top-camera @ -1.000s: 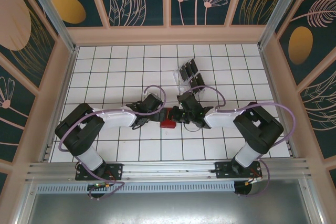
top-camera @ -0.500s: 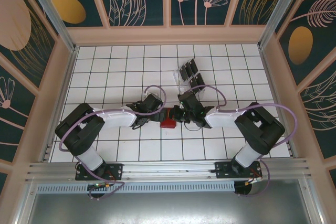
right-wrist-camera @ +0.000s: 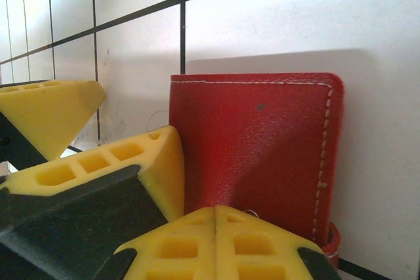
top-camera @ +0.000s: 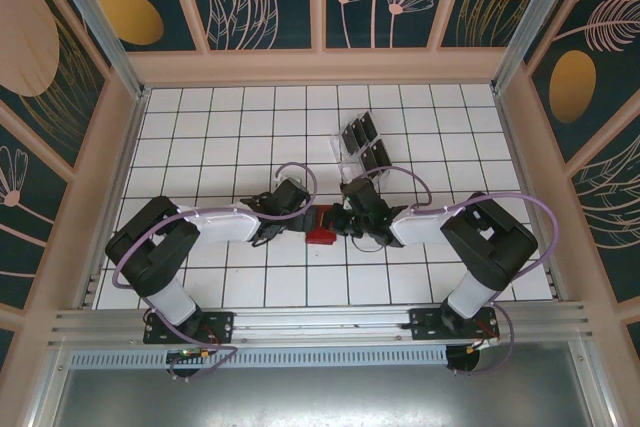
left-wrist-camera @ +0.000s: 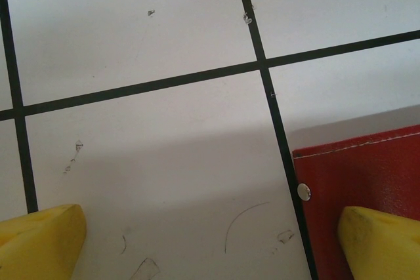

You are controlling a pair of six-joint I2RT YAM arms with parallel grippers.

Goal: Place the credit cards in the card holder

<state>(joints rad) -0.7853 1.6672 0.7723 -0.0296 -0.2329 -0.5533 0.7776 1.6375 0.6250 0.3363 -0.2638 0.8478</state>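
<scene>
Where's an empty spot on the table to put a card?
Bare: the far left of the table, left of the clear rack, and the near rows on this side of the red wallet. Crowded: the middle, where the left gripper and right gripper meet at the wallet.

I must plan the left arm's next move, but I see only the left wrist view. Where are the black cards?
Observer: The credit cards stand in a clear rack, beyond the card holder and apart from it.
Operator: What does the right arm do?
Observer: The right gripper has its fingers shut at the card holder's edge; I cannot tell if they pinch it.
Operator: Is the card holder open?
Observer: The right wrist view gives its red stitched cover lying flat, so it looks closed.
</scene>
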